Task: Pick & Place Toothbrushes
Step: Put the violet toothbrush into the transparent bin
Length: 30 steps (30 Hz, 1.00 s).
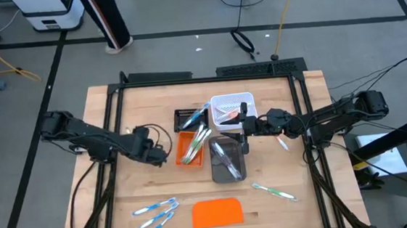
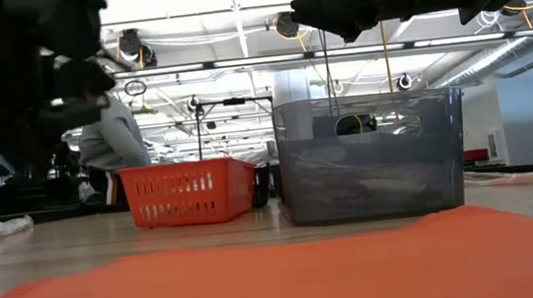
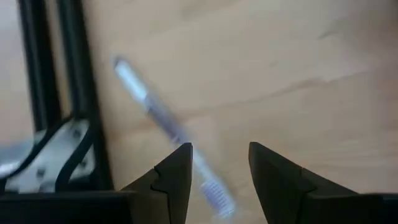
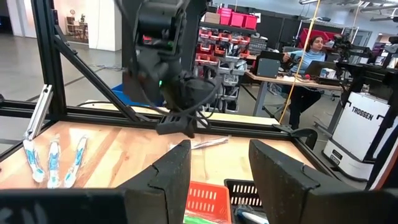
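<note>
Toothbrushes lie in several spots on my bench (image 1: pixel 144 104). Starting at the left, I see the left pincer (image 1: pixel 164 153) low over the wood just left of the orange tray (image 1: pixel 186 146), its fingers (image 3: pixel 177 174) apart with nothing between them; in its wrist view a pale grey toothbrush (image 3: pixel 165 121) lies on the wood right by the left fingertip, next to the black frame rail (image 3: pixel 59 74). Nearer the front edge three blue toothbrushes (image 1: pixel 155 214) lie side by side, apart from everything else, and the flat orange slab (image 1: pixel 218 212) sits to their right. Green toothbrushes (image 1: pixel 196 144) lean out of the orange tray, and a blue one (image 1: pixel 198 116) rests on the black tray (image 1: pixel 188 118) behind it. The white tray (image 1: pixel 230 106) holds pink ones, the grey tray (image 1: pixel 227 160) holds pale ones. My right pincer (image 1: pixel 245 125) hangs above the gap between the white and grey trays, fingers (image 4: pixel 168 177) apart and empty. Farther right, one green toothbrush (image 1: pixel 273 191) lies alone on the wood near the front
</note>
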### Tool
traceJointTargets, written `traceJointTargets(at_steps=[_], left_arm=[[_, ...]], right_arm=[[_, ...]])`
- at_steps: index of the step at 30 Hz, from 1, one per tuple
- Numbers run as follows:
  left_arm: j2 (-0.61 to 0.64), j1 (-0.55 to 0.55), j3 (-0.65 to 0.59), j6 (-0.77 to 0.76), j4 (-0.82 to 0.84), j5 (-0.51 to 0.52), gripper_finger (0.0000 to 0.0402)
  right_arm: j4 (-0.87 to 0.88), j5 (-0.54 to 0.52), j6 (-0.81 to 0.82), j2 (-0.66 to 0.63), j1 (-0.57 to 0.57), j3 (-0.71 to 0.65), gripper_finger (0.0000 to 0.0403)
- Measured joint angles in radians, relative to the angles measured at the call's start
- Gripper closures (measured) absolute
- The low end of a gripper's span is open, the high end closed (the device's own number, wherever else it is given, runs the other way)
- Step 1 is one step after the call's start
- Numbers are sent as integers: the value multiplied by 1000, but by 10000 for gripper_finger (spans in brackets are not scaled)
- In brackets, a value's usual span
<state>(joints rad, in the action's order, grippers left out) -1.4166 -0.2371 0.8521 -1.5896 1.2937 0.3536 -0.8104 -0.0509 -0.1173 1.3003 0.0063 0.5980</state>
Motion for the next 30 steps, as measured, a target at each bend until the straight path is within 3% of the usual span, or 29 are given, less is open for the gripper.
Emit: traceJointTargets(at_steps=[9,26,30], left_arm=[[0,-45,-120,-175,-11,-121,240],[0,-44,-135,-231,-30,-84,241],[-1,-44,-180,-217,-202,-65,241]], right_arm=[[0,0,0,0,0,0,246],[0,0,0,0,0,0,245],[0,0,0,0,2,0,245]])
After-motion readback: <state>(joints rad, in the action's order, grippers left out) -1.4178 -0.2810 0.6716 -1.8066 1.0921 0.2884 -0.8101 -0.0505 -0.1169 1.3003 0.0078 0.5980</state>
